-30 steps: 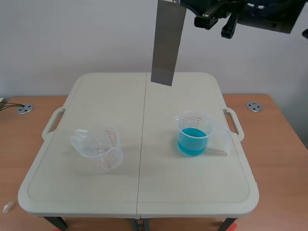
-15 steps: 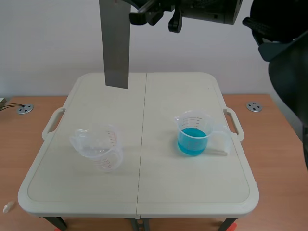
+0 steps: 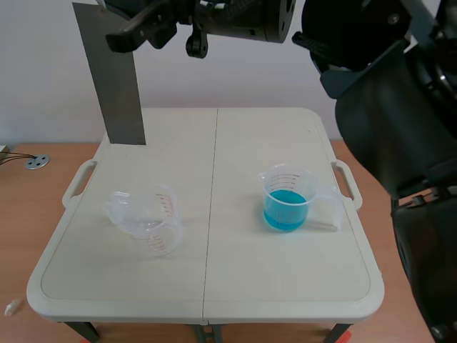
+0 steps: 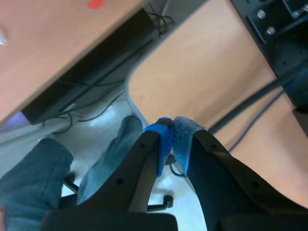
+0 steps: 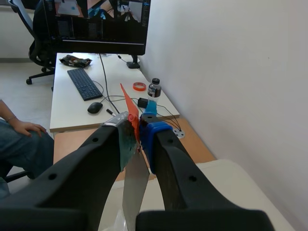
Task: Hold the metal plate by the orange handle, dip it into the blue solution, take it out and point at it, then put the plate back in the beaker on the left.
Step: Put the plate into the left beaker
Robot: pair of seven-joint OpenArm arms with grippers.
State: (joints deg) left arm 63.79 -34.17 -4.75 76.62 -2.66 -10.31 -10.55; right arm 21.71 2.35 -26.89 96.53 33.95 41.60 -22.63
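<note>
In the scene view the right gripper (image 3: pixel 127 21) is high up, having come in from the right side to above the table's far left corner. The metal plate (image 3: pixel 111 82) hangs upright from it. The plate's lower edge is over the far left rim of the table (image 3: pixel 214 286), well above the surface and clear of both beakers. The empty beaker (image 3: pixel 146 218) stands on the left half of the table. The beaker of blue solution (image 3: pixel 287 200) stands on the right half, well apart from it.

In the left wrist view the left gripper (image 4: pixel 172 139) has its fingers pressed together, the blue pads meeting with nothing between them. Under it are floor, cables and a person's legs (image 4: pixel 43 178).

In the right wrist view the fingers are clamped on the orange handle (image 5: pixel 130 108), which sticks out ahead of the pads. The grey plate hangs down between the fingers; its join with the handle seems hidden by them. Ahead is a desk (image 5: pixel 72 108) with a keyboard (image 5: pixel 83 83).
</note>
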